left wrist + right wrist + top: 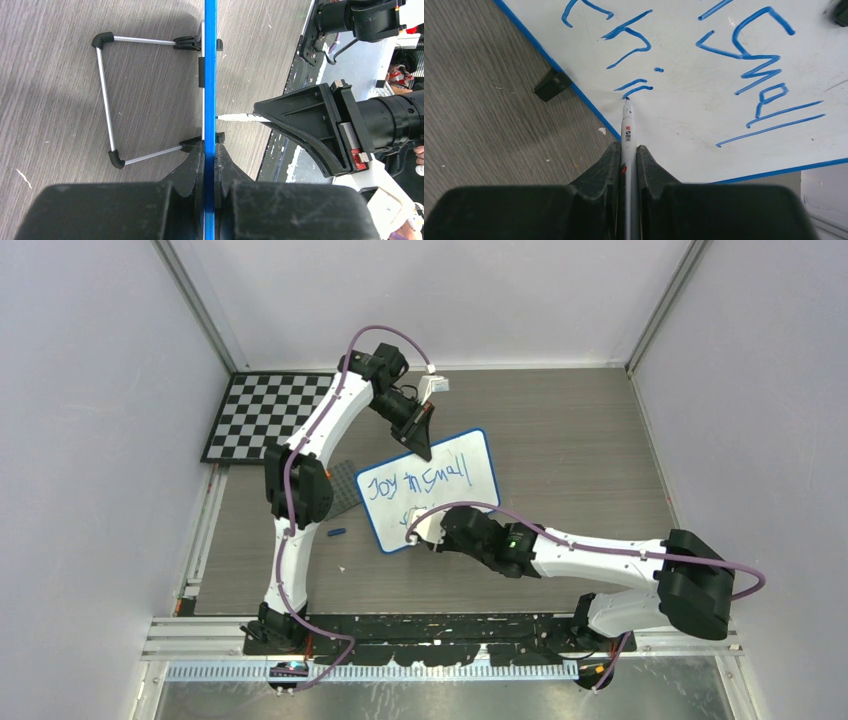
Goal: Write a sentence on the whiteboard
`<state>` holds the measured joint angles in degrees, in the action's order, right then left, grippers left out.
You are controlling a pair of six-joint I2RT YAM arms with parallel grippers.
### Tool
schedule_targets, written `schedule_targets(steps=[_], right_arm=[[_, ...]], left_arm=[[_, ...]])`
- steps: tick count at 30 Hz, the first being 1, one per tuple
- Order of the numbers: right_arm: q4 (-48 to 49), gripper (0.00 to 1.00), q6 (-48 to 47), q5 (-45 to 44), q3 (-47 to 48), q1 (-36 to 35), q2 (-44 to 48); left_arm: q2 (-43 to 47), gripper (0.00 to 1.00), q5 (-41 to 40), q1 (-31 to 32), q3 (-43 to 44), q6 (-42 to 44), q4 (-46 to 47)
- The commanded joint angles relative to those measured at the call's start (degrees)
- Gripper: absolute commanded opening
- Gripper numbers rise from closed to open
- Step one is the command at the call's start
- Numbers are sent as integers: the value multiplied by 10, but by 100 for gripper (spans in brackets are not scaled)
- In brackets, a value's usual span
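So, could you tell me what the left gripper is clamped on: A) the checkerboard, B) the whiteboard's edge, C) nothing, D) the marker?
B: the left gripper is shut on the blue frame of the whiteboard; the marker sits in the right gripper.

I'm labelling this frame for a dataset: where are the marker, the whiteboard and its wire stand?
marker (627, 127): right wrist view, on its white barrel.
whiteboard (462, 448): top external view, bare white surface near its far right corner.
wire stand (105, 95): left wrist view, middle of its long crossbar.
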<state>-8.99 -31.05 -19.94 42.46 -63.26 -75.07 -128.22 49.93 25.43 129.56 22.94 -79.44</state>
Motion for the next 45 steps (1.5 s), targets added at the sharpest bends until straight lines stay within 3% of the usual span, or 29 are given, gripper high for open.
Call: schedule_targets(steps=[1,9,31,45], right_arm=[[44,0,11,-12,8,2,38],[80,0,3,-24,0,5,34],[65,0,-1,-36,1,14,-4],[55,0,23,-63,-13,32,26]], left_arm=[[-25,0,-41,38,-28,1,-35],[-26,0,-41,38,-27,2,-36],[-26,0,-43,38,-27,3,-37],[-28,0,-43,38,-23,1,-38]])
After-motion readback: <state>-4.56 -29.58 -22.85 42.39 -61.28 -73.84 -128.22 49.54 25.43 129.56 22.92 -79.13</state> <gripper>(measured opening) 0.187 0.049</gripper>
